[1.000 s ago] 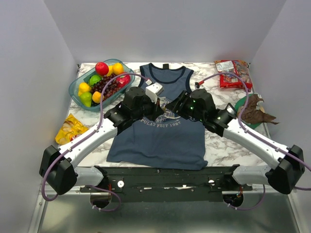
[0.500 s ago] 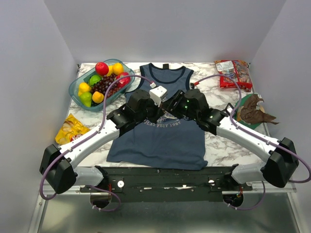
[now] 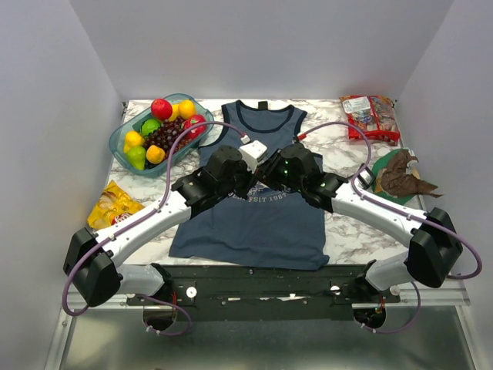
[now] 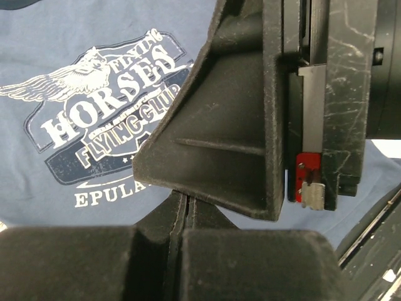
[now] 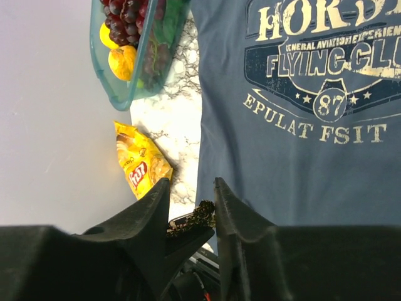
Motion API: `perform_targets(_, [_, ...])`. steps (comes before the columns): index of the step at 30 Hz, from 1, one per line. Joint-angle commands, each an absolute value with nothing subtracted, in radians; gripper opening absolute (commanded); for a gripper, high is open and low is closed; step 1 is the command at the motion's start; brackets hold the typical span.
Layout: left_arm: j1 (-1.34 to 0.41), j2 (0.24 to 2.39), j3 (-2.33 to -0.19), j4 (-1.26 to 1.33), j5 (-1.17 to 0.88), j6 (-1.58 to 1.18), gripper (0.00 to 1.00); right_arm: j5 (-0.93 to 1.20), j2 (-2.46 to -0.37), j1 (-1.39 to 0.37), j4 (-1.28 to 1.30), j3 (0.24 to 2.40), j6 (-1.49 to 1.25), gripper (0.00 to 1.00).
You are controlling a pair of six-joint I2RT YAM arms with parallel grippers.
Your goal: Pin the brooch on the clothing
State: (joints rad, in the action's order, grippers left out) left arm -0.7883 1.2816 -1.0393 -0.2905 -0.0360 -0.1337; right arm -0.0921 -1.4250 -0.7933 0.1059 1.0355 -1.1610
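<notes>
Moved: the right arm has swung left over the last second, so the right pincer (image 5: 191, 185) now meets the left pincer (image 4: 185, 204) above the chest print. The left arm has barely shifted.
Right pincer: narrow gap. The brooch (image 5: 198, 215) fills it from finger to finger, so I judge it gripped.
Left pincer: fingers pressed to a thin slit, tips tucked under the right pincer's body. What they pinch is hidden.
Brooch axis: long side crosswise to the right fingers, slightly tilted. It appears to be above the cloth, not touching.
Key relation: the clothing (image 3: 254, 223) lies flat directly below both pincers, with the print beneath them. Pinning calls for a downward move, and both arms are equally near.
Surface: loose knit on the marble counter (image 3: 347, 227), likely to bunch unless held.
Room: chip bag (image 3: 114, 204) near left, fruit tray (image 3: 123, 146) far left, red packet (image 3: 368, 116) far right. All are well apart from the print.
</notes>
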Motion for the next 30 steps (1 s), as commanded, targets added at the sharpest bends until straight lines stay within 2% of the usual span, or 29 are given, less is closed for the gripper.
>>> perform_targets(1, [-0.807,1.293,-1.063,-0.252,-0.075,-0.138,0.04,-0.091,-1.451,-0.813,0.091,1.068,-1.178,0.30])
perform_targets(3, [-0.810,1.296,-1.063,-0.250,-0.089,-0.144,0.09,-0.092,-1.451,-0.813,0.091,1.062,-1.181,0.23])
perform_targets(9, [-0.815,1.298,-1.062,-0.239,-0.143,-0.156,0.27,-0.104,-1.440,-0.813,0.089,1.051,-1.192,0.10])
perform_targets(13, [-0.815,1.289,-1.060,-0.235,-0.169,-0.160,0.50,-0.101,-1.436,-0.813,0.089,1.042,-1.189,0.02])
perform_targets(16, [-0.815,1.276,-1.055,-0.229,-0.186,-0.156,0.62,-0.103,-1.434,-0.813,0.086,1.022,-1.193,0.00])
perform_targets(25, [-0.813,1.259,-1.057,-0.233,-0.184,-0.144,0.71,-0.092,-1.431,-0.799,0.061,0.974,-1.180,0.00])
perform_targets(30, [-0.799,1.224,-1.065,-0.242,-0.202,-0.144,0.82,-0.069,-1.408,-0.787,0.012,0.940,-1.128,0.00])
